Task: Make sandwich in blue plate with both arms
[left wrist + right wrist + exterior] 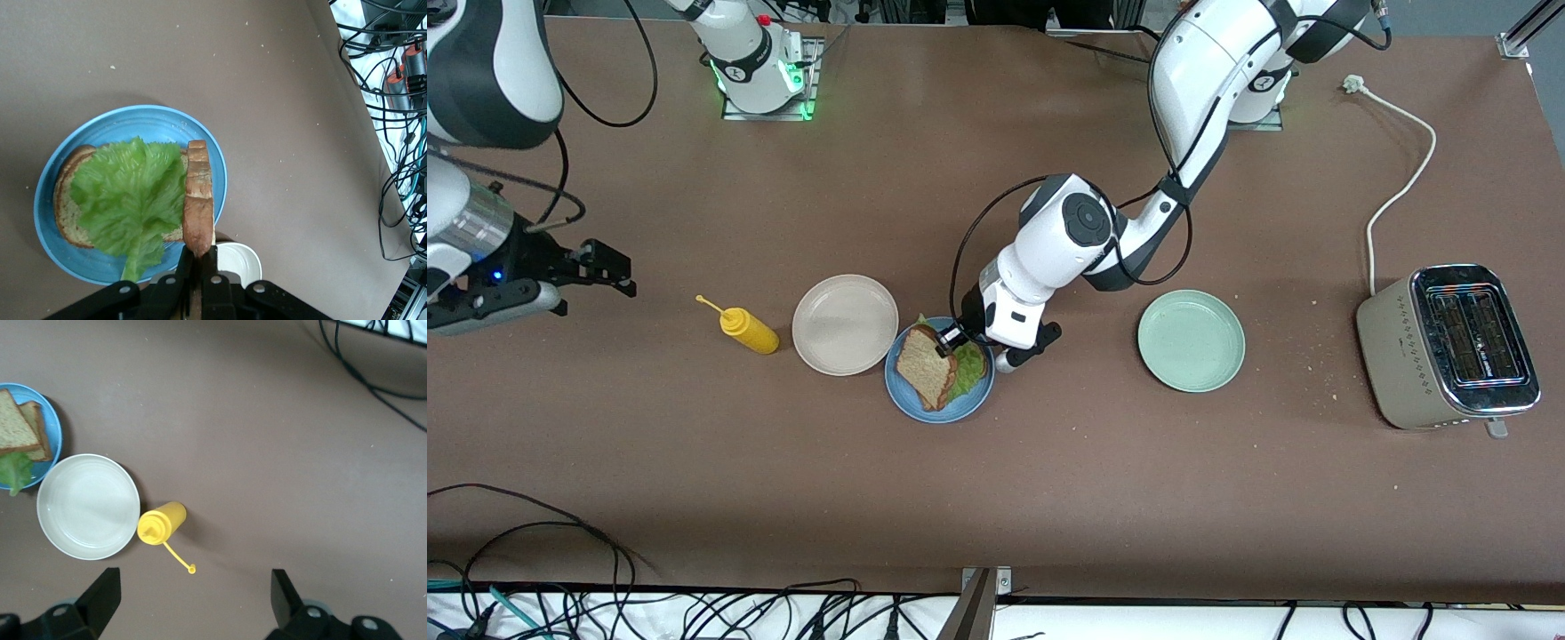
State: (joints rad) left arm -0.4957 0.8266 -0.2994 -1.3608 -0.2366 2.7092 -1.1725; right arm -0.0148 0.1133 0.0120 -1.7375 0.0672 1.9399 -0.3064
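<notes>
**Q:** What sits on the round sky-blue plate [925, 411]?

**A:** A square slice of speckled brown bread [67, 213] lies flat on it, covered by a ruffled green lettuce leaf [127, 193]. A second slice of speckled brown bread [198, 200] is tilted on edge over the lettuce. The plate is near the middle of the brown table [996, 498], touching or just beside a round beige plate [845, 324] toward the right arm's end.

**Q:** Which gripper has the top slice?

**A:** The left gripper [199, 263], over the plate's rim; its black fingers are clamped tight on the slice's edge.

**Q:** And the right gripper?

**A:** The right gripper [193, 593] is moving at its own end of the table, above a yellow squeeze bottle [749, 331] standing upright, fingers spread wide and holding nothing.

**Q:** Anything else?

**A:** A pale mint-green plate [1191, 340] and a silver toaster [1449, 345] stand toward the left arm's end.
</notes>
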